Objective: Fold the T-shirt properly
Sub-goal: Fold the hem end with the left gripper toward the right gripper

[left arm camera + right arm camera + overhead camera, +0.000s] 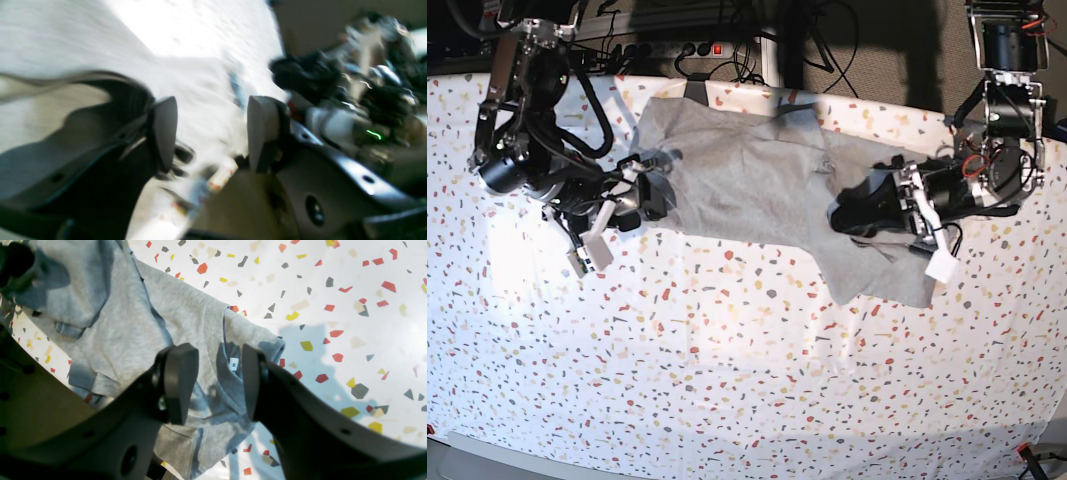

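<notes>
Left fingers (210, 133): spread wide apart, nothing between them – blurry in the wrist view, pale cloth behind the gap.
Right fingers (220, 383): parted, nothing pinched – hanging well above the grey cloth, a small white size tag (234, 364) showing in the gap.
T-shirt (757, 180): soft grey, lying spread on the desk (747, 380) near the far edge, between the two arms, plain side up.
Folds: one end bunched and wrinkled under the right fingers; the other end lying under the left fingers, with a corner reaching toward the near side.
Desk: white cover with little red, yellow and grey specks all over.
Left arm (967, 185): over its end of the T-shirt.
Right arm (537, 170): above the other end.
</notes>
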Controlling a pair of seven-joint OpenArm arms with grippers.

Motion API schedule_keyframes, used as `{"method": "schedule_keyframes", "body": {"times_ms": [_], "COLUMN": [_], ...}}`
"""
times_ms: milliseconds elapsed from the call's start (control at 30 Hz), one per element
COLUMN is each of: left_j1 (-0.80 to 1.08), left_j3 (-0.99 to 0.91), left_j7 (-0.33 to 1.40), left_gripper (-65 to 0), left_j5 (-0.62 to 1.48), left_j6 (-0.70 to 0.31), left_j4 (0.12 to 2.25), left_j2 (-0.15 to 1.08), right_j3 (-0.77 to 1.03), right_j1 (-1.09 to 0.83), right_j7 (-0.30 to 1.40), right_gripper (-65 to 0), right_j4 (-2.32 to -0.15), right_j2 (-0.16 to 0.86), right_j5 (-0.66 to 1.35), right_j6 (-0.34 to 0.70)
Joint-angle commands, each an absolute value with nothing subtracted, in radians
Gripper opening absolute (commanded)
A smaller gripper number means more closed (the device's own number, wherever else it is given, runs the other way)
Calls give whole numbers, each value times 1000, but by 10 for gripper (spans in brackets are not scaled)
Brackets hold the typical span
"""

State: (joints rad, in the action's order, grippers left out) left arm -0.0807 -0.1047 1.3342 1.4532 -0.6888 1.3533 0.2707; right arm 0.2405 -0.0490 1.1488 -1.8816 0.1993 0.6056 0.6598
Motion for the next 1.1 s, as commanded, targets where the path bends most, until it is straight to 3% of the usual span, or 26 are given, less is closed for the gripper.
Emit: {"method": "schedule_keyframes", "body": {"times_ms": [0,167,400,467,900,1067], "left_j1": [-107,-155,-199,-196,-192,-191], "left_j3": [-110,-111,-110,-109,-109,-109], "left_j7": [1340,1266,926,857,771,701], "left_gripper": [-324,-324,-324,-324,-324,-324], "left_j5": [1484,1484,919,772,432,308], "left_j6": [-698,-698,-695,-637,-608,-509], "left_j4": [1374,1375,1374,1374,1367,1367], "left_j2": [280,295,328,327,191,192], "right_j3": [242,242,242,242,242,242], "right_j1": [-34,-33,-34,-33,-31,-31], "right_j7": [1129,1129,1130,1130,1145,1148], "right_gripper": [-389,-389,-389,-389,-389,-389], "right_j4": [-1895,-1895,-1895,-1895,-1895,-1895], "right_j2": [208,208,208,208,208,208], "right_j5": [624,625,624,625,631,632], "right_j6": [666,666,666,666,666,666]}}
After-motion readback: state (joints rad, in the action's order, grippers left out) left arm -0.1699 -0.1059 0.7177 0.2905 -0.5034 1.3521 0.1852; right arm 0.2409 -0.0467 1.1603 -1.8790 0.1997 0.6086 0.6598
